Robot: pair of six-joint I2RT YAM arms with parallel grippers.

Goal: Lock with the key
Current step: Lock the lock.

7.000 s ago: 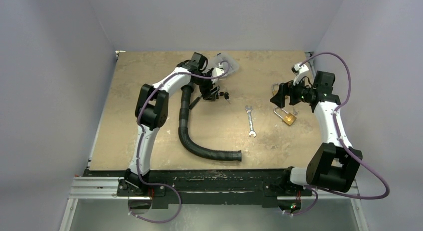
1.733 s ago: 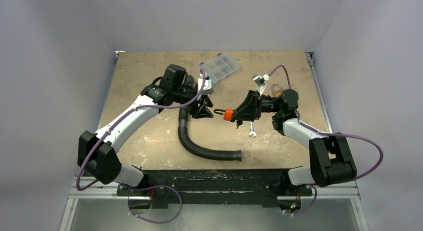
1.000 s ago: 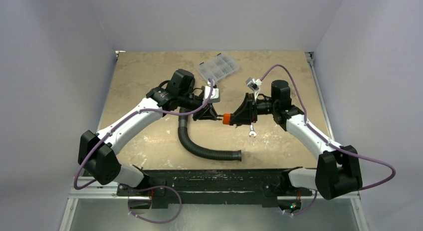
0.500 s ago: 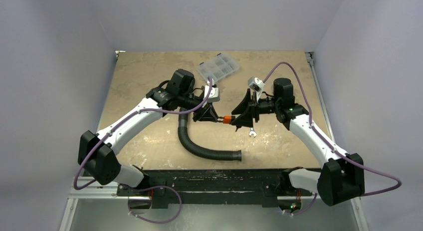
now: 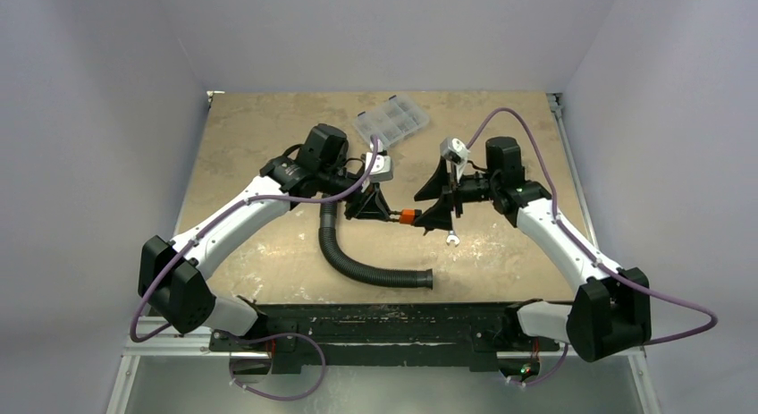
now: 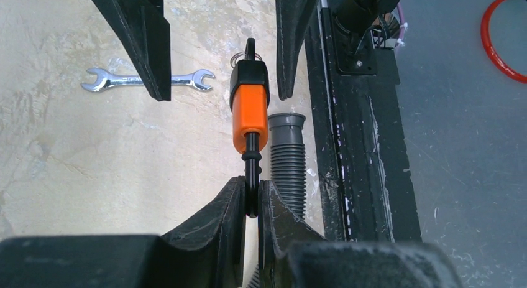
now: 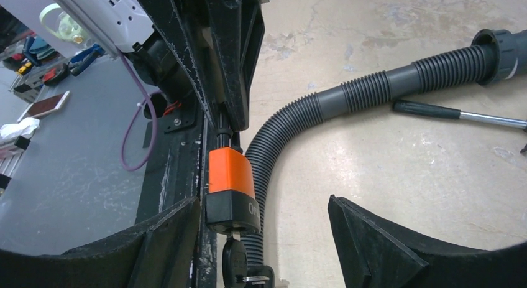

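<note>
1. The left hand (image 5: 371,204) is clenching hard on the black shackle (image 6: 250,170) of the orange padlock (image 5: 407,216). Its two fingers are pinching together with only the shackle's thin bar between them.
2. The padlock (image 6: 248,111) is sticking straight out from that hand's fingertips. It is hanging clear of the bench (image 5: 259,137), above the ribbed hose (image 5: 357,262), as far as I can tell.
3. The padlock's long axis is running from one hand to the other, with the shackle end at the left hand and the keyhole end facing the right hand.
4. The key (image 6: 250,50) is sitting in that far end with its black head and ring poking out. It is pointing directly into the right hand (image 5: 433,202).
5. The right hand (image 7: 261,207) is standing wide apart and gripping nothing. Its fingers are straddling the key end of the padlock (image 7: 230,188) without touching it.
6. The key (image 7: 235,263) is lying off-centre in that gap, close beside one finger and well apart from the other.
7. The right hand is plainly the nearer one to the key. I am judging that it needs to centre on the key's head, close on it, and twist about the padlock's long axis while the left hand is bracing the shackle.
8. The wrench (image 5: 451,231) is lying on the bench just below the right hand, out of the way.
</note>
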